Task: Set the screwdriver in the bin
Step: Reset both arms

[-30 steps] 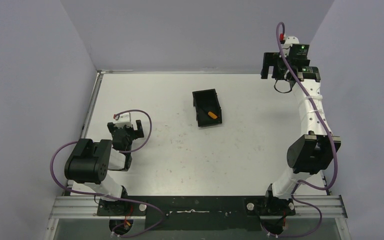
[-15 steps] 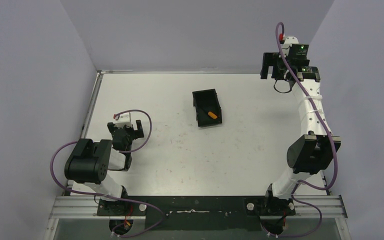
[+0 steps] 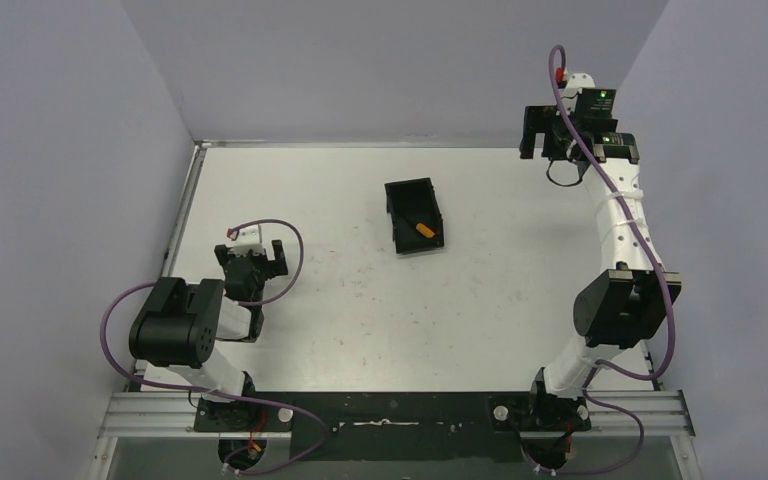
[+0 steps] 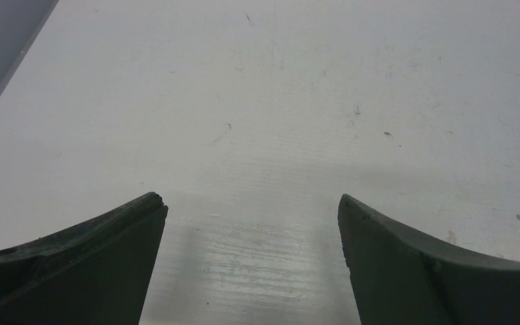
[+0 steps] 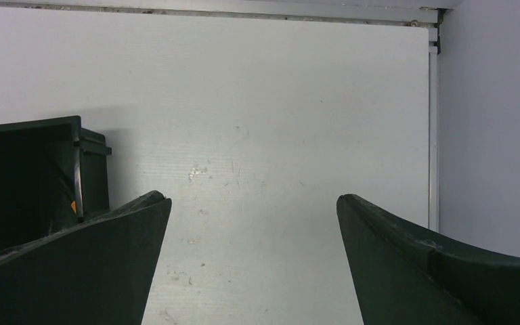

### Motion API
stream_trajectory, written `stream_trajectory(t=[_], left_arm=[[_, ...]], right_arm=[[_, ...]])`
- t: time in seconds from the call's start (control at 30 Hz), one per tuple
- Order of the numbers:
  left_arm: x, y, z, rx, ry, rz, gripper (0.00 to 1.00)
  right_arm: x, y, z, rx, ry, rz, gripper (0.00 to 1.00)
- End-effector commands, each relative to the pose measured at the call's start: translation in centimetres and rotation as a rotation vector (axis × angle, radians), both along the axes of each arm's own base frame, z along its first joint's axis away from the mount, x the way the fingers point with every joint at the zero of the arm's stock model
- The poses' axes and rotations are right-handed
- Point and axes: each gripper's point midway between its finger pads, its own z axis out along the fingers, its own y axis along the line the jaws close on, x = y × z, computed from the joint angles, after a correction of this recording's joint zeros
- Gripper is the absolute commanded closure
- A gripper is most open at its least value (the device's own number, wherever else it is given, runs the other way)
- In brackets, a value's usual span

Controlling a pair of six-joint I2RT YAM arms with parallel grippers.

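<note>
The orange-handled screwdriver [image 3: 423,229] lies inside the black bin [image 3: 392,214], toward the tray's near end, on the white table [image 3: 360,310]. The bin sits a little askew in the far half of the tabletop, roughly midway between the two arms and well apart from both. The right gripper [image 3: 545,140] hangs raised over the table's far right corner, its two dark fingers [image 5: 101,264] spread wide with nothing between them. Its wrist camera looks down past them at bare tabletop, with the bin off to the left and a sliver of orange showing inside it against the wall. The left gripper [image 3: 250,252] rests low over the near left part of the table, close to its own base. Its fingers [image 4: 88,264] are likewise parted, and only scuffed white surface shows in the gap. Purple cables [image 3: 660,300] loop along both arms, and plain grey walls [image 3: 60,150] close in the workspace on three sides.
</note>
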Motion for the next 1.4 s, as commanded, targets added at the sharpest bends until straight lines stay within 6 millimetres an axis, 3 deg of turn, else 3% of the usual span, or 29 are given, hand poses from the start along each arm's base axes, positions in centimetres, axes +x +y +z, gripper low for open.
stream_trajectory(t=[0.0,0.6,0.87,1.1,1.37], left_arm=[[1.1,-0.3,2.0,-0.001,-0.075,-0.012,0.03],[1.1,-0.3,2.0,-0.001,-0.075,-0.012,0.03],[1.1,-0.3,2.0,-0.001,-0.075,-0.012,0.03],[1.1,-0.3,2.0,-0.002,-0.075,-0.012,0.03],[1.1,-0.3,2.0,-0.001,-0.074,-0.012,0.03]], right_arm=[[0.3,0.6,2.7,-0.004,-0.076,0.021,0.0],[0.0,0.7,3.1,-0.019,-0.102,0.0,0.0],[-0.3,-1.1,4.7,0.075,-0.175,-0.213,0.0],[-1.0,-0.3,4.0,0.066,-0.168,-0.13,0.0],[-1.4,-1.2,4.0,0.041,-0.189,-0.166,0.0]])
